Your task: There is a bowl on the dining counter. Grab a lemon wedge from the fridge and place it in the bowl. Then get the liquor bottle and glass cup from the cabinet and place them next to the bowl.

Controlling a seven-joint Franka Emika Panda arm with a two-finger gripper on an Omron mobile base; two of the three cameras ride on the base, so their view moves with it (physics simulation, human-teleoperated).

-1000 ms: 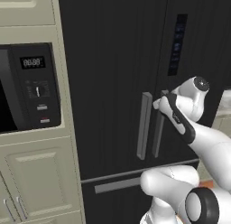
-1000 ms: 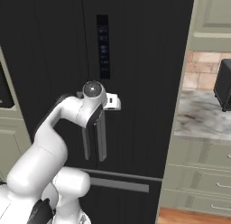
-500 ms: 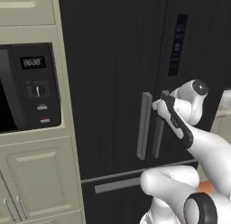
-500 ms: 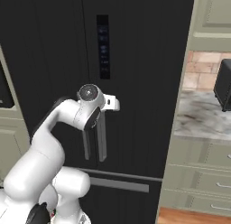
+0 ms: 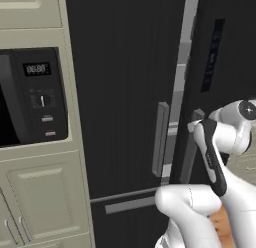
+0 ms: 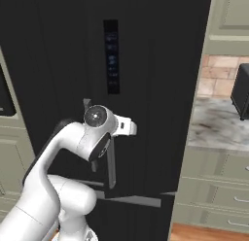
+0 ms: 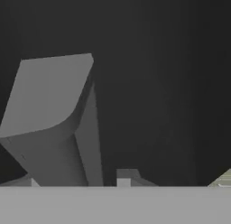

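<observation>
We see the matte black fridge (image 5: 125,92) with flat grey bar handles; our gripper (image 7: 76,184) straddles the right door handle (image 7: 54,123), closed on it; the right door (image 5: 220,67) now stands slightly ajar, where it was shut a second ago; a beige oven cabinet (image 5: 35,157) stands left.

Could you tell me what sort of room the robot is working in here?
Most likely a home kitchen: a tall black fridge stands between cream cabinets, with a built-in microwave to one side and a marble counter with a brick backsplash to the other.
</observation>
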